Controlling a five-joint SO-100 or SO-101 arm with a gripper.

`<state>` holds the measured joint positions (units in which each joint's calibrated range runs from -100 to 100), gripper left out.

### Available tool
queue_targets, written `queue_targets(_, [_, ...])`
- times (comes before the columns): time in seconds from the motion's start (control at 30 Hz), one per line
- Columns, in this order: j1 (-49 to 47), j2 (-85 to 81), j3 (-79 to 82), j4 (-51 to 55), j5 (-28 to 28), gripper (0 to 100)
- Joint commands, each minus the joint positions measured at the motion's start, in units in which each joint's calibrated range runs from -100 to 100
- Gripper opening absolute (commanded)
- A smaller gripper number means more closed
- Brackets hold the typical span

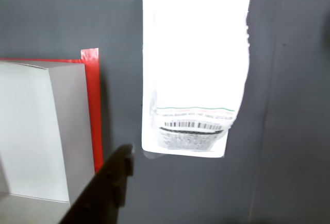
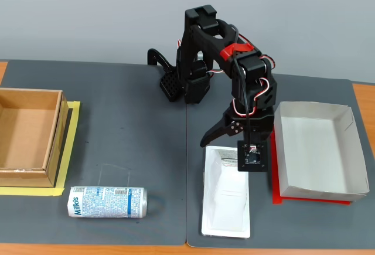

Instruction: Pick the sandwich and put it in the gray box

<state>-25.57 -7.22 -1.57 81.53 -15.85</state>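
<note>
The sandwich [image 2: 225, 199] is a white flat package lying on the dark mat, its printed label end toward the arm. In the wrist view the sandwich [image 1: 193, 54] fills the upper middle, label end nearest. My gripper [image 2: 234, 149] hovers over the label end with its jaws spread, holding nothing. One dark finger [image 1: 111, 183] shows at the bottom of the wrist view, left of the package and apart from it. The gray box [image 2: 316, 149] stands empty right of the sandwich in the fixed view. In the wrist view the gray box [image 1: 67, 121] is at the left.
Red tape [image 2: 310, 200] lies under the gray box and shows in the wrist view [image 1: 94, 110]. In the fixed view a brown cardboard box [image 2: 23, 138] on yellow tape stands at the far left. A blue-white Milkis can [image 2: 108, 202] lies on its side at the front left.
</note>
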Motion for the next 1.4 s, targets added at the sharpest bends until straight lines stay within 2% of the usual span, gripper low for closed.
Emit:
queue_targets(0.0, [0.8,1.1,-2.7,-2.1,-0.1,50])
queue_targets(1.27, [-0.4,17.2,-2.6,-15.5,0.3,49])
queue_targets(1.37, [-0.4,17.9,-2.5,-15.7,0.3,47])
